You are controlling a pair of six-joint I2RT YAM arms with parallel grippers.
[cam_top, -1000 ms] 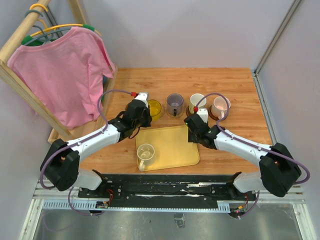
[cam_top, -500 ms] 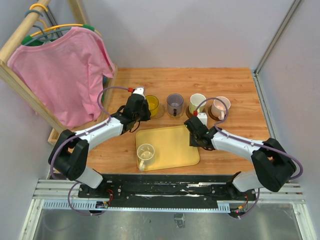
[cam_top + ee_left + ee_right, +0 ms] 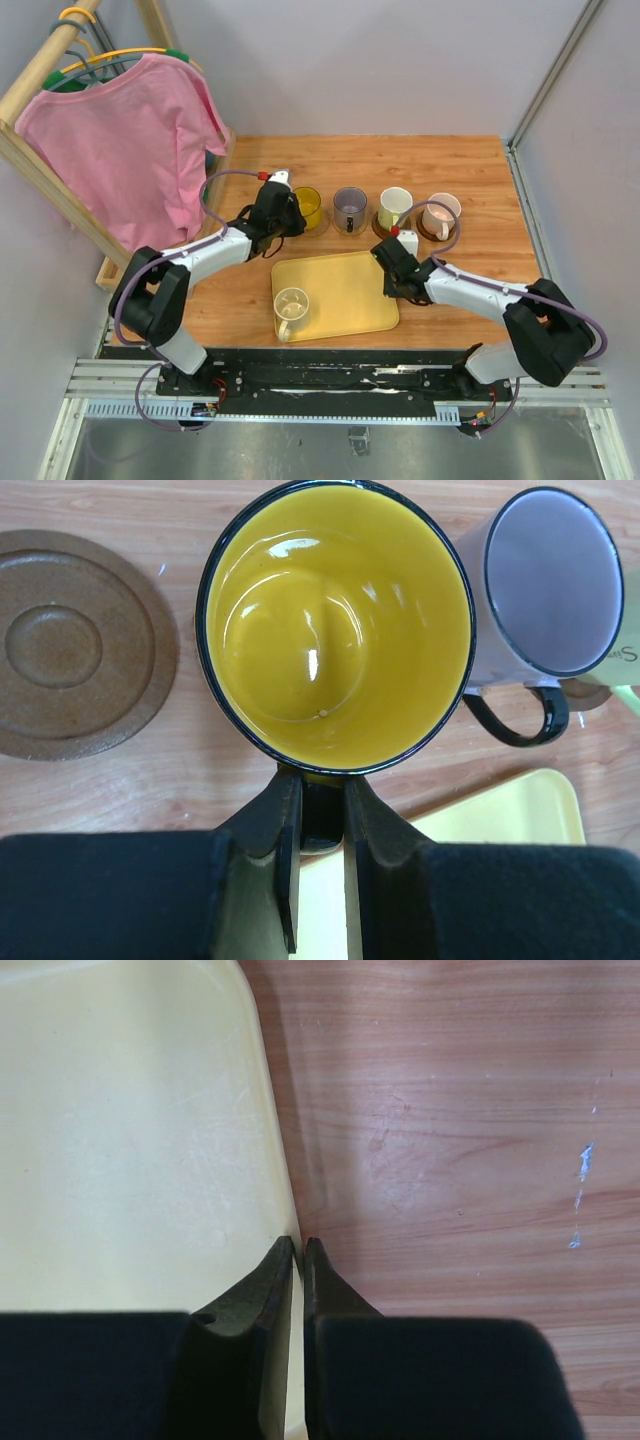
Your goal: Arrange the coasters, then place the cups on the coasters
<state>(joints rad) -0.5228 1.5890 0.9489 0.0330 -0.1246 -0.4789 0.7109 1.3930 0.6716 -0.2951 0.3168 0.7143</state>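
Left gripper (image 3: 320, 790) is clamped tight on the dark handle of the yellow cup (image 3: 335, 630), at the left end of the row at the back of the table (image 3: 450, 1110); this looks like the cup-placing step, with the coasters already laid out. Just beside the cup, not touching it, lies a bare coaster (image 3: 70, 645), brown and empty; on the other side stands the purple-grey cup (image 3: 545, 580). The cup hides whatever is under it; the top view shows a pale crescent at its near side, perhaps a tan coaster, though I cannot tell.

If that is a coaster, the call is to settle the cup square on it and let go of the handle; if not, the cup has to slide across and come down centred on the bare one.

Right gripper (image 3: 298, 1245) is closed to a sliver over the right edge of the yellow tray (image 3: 130, 1140), with the tray's rim between its fingers.

The count: five cups; four in the row, namely yellow, purple-grey, the white cup (image 3: 395, 203) and the pink cup (image 3: 440, 210); the fifth, a pale cup (image 3: 291, 302), sits on the tray and has yet to go. Coasters I can be sure of: three; the bare one, a dark coaster (image 3: 382, 221) under the white cup, a second dark coaster (image 3: 427, 230) under the pink; the rest are hidden.
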